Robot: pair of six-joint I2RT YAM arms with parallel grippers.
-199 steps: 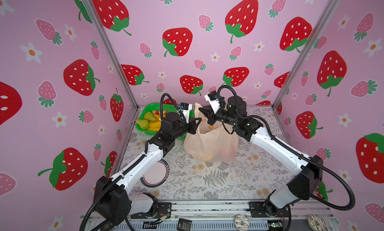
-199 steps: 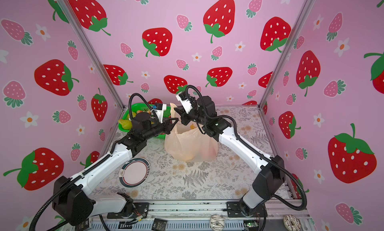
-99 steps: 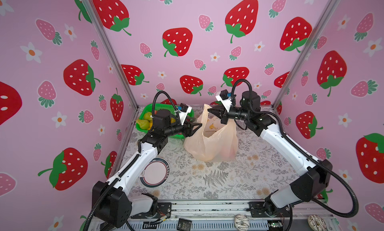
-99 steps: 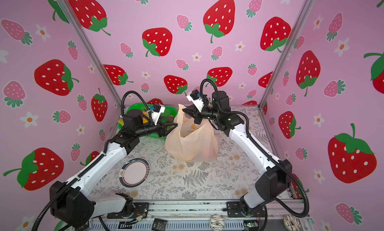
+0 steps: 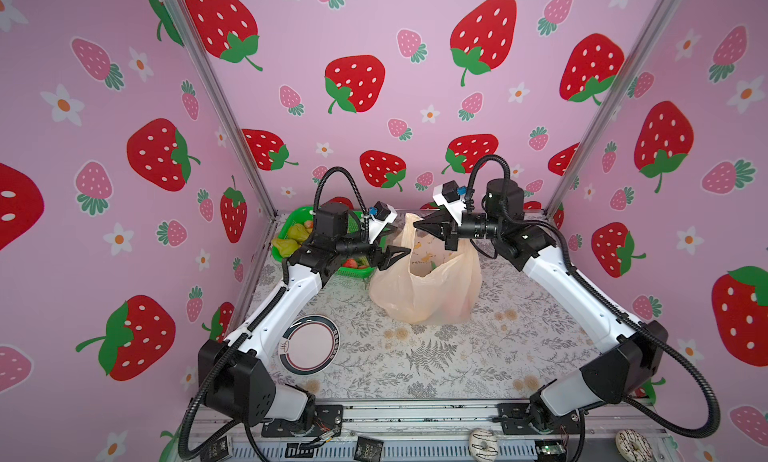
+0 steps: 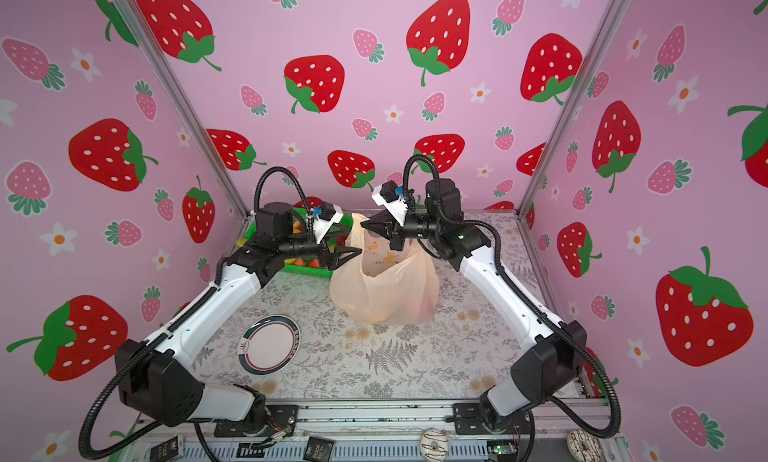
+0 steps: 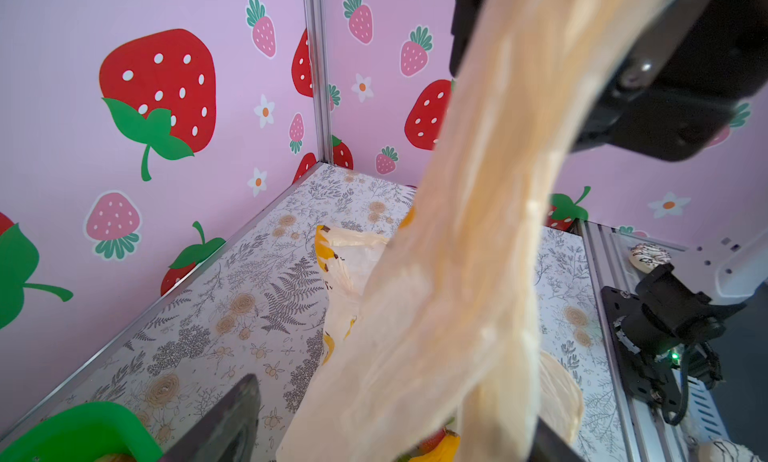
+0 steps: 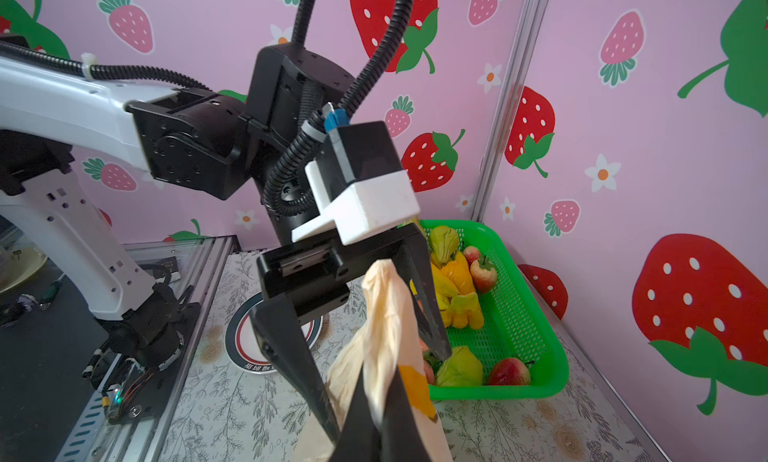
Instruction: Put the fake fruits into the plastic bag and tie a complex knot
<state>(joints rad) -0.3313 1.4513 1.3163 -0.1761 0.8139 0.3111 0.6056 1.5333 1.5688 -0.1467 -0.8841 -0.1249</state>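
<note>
The plastic bag (image 5: 428,289) is standing on the table (image 5: 436,356), near the middle and toward the back. The mesh basket (image 5: 354,271) is sitting in the back left corner, just beside the bag's left side, with fake fruits (image 8: 453,281) lying in it; a few more are lying inside the bag. The plate (image 5: 309,344) is lying in front of the basket, near the table's left edge, well apart from the bag. The left gripper (image 5: 397,245) is hanging between basket and bag. The right gripper (image 5: 419,228) is hanging over the bag's back edge, a handle running up into it. 2 doughnuts (image 5: 482,444) are lying on the front rail, right of the middle.
</note>
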